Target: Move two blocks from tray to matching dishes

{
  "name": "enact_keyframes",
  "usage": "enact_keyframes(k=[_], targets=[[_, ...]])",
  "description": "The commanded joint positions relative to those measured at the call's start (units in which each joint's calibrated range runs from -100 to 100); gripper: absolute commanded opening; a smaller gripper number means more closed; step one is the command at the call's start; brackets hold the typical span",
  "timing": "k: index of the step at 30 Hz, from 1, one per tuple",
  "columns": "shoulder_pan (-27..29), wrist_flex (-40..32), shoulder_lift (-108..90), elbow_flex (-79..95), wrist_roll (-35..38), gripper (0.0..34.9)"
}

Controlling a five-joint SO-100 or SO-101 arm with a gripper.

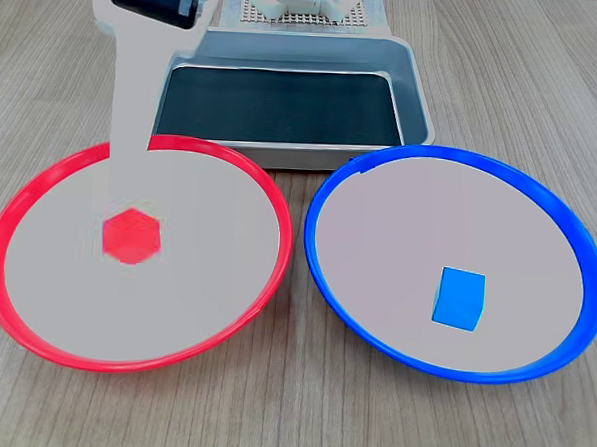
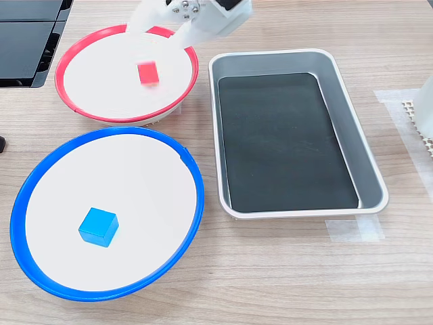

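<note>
Wood tabletop (image 1: 546, 86); gripper (image 2: 169, 30) blurred above red block (image 2: 148, 73), cropped, jaw state unclear.

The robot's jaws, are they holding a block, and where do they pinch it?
Nothing seems held. The red block is still dropping into the red dish, the blue block lies in the blue dish. The jaws are blurred.

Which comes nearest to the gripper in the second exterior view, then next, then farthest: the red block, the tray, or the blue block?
Gripper at the second exterior view's top:
1. Red block, just below it, dropping into the red-rimmed dish.
2. Tray, to the second exterior view's right; its near corner is close.
3. Blue block, lower left in the blue-rimmed dish.
</note>
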Motion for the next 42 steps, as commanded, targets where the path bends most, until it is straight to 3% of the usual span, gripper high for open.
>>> enact_keyframes(k=[1,2,4,5,7,10,13,15,28,42], targets=[[-0.7,-0.9,-3.6,-0.1,0.2,16.1],[-1.0,-1.7,-6.5,1.8,-0.3,11.4],[-1.5,-4.7,-13.9,7.9,-1.4,5.5],[-1.8,-6.1,-18.1,11.2,-2.2,0.2],[-3.0,-10.3,-35.3,25.2,-6.4,0.2],[-5.5,-11.0,-55.9,41.2,-10.5,0.2],[-8.0,-4.9,-74.4,53.6,-12.6,0.1],[-8.7,2.8,-84.6,60.8,-13.8,0.1],[-13.2,25.2,-98.7,67.7,-16.5,0.1],[-13.8,25.2,-98.8,67.7,-16.9,0.3]])
